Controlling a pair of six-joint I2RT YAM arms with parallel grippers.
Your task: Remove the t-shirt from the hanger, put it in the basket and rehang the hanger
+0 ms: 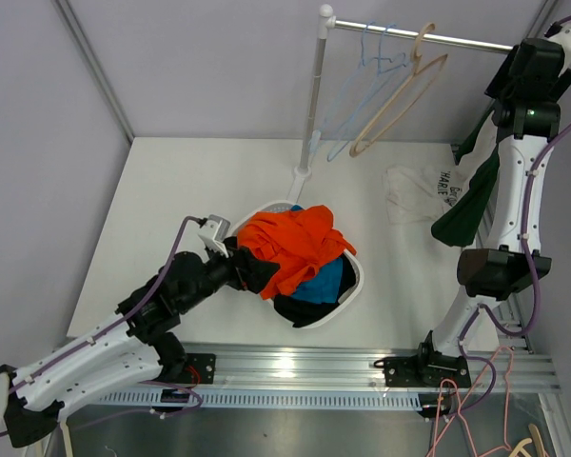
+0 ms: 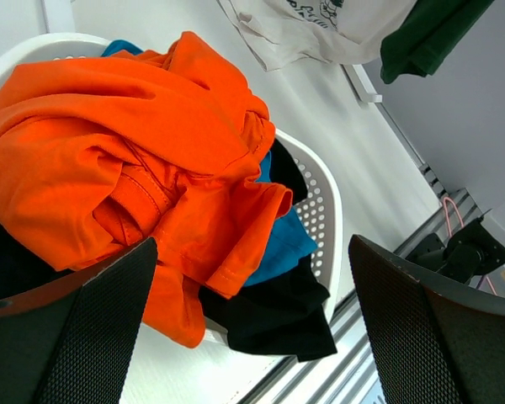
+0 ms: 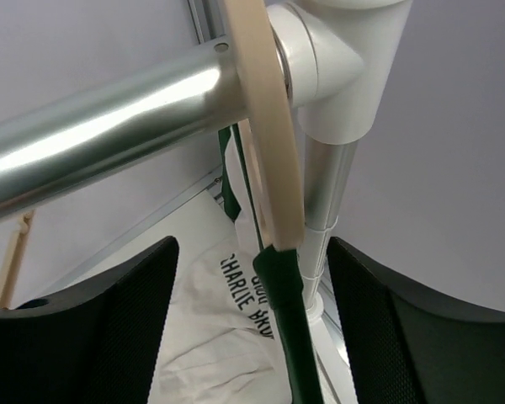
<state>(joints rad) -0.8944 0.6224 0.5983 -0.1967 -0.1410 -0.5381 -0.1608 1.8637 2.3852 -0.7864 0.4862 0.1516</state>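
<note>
— What is hidden from you?

— Closest in, my left gripper (image 2: 252, 244) hangs spread wide and empty at the left side of the basket (image 2: 316, 210). The heap covers the basket's floor. An orange shirt (image 2: 109, 126) lies on top, and only scraps show of one blue garment (image 2: 282, 240) and one black one (image 2: 278, 316).

— Any room around it?

— The basket sits close to the near edge of the desk (image 1: 171, 209), with bare desk to its left and beyond it. The white printed body of the hanging t-shirt (image 1: 419, 190) drapes onto the desk, beyond the basket and to its right.

— And the t-shirt?

— The green-sleeved t-shirt (image 1: 466, 205) is farther right of the basket, on its beige hanger (image 3: 265, 109), partly behind my right arm. The hanger's near shoulder is bare almost to its tip. My right gripper (image 3: 252, 244) has its fingers apart on either side of the end of that shoulder, not clamped on it, at the right end of the rail (image 1: 409, 35).

— Other hangers?

— There is one empty beige hanger (image 1: 400, 95). The pale blue ones (image 1: 362, 86) overlap, so I cannot count them.
</note>
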